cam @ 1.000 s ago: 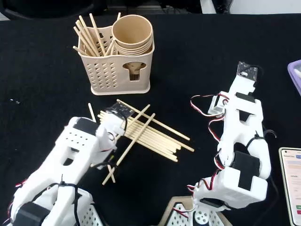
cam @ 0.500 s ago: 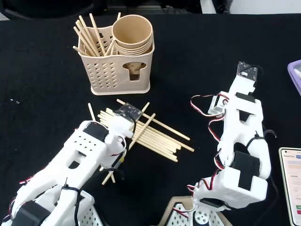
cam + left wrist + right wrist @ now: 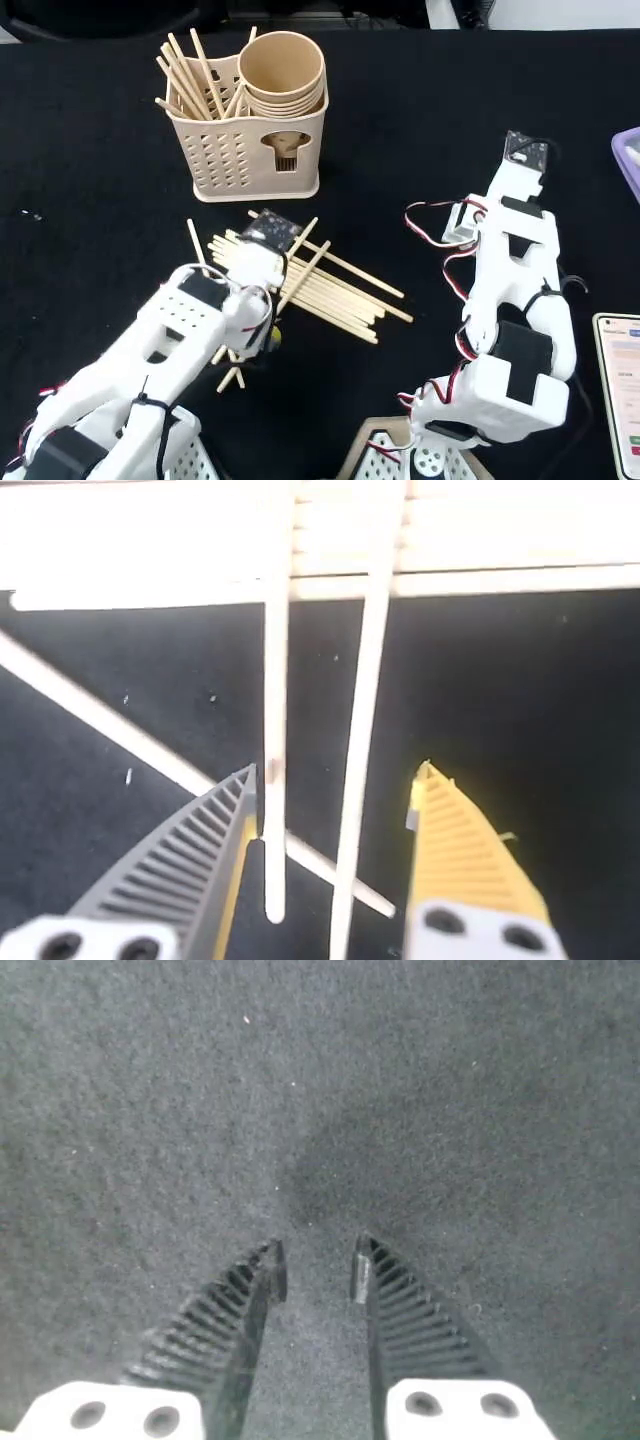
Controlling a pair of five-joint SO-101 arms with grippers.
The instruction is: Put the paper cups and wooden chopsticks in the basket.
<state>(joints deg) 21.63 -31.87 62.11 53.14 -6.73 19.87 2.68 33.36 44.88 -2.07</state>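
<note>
A beige slotted basket (image 3: 250,150) at the back holds stacked paper cups (image 3: 282,70) and several wooden chopsticks (image 3: 195,75). More chopsticks (image 3: 335,285) lie in a loose pile on the black cloth in front of it. My left arm (image 3: 200,310) leans over the pile's near left end. My left gripper (image 3: 337,772) is open low over the cloth, and two chopsticks (image 3: 275,730) run between its fingers. My right gripper (image 3: 318,1248) hovers over bare cloth, narrowly open with nothing in it; its arm (image 3: 515,260) stands at the right.
A single chopstick (image 3: 195,238) lies apart at the pile's left. A purple container (image 3: 628,155) shows at the right edge, and a flat device (image 3: 620,390) lies at the lower right. Bare black cloth stretches between the basket and the right arm.
My left arm has pushed forward and to the right over the chopstick pile, its wrist now farther up the pile. The right arm has stayed still.
</note>
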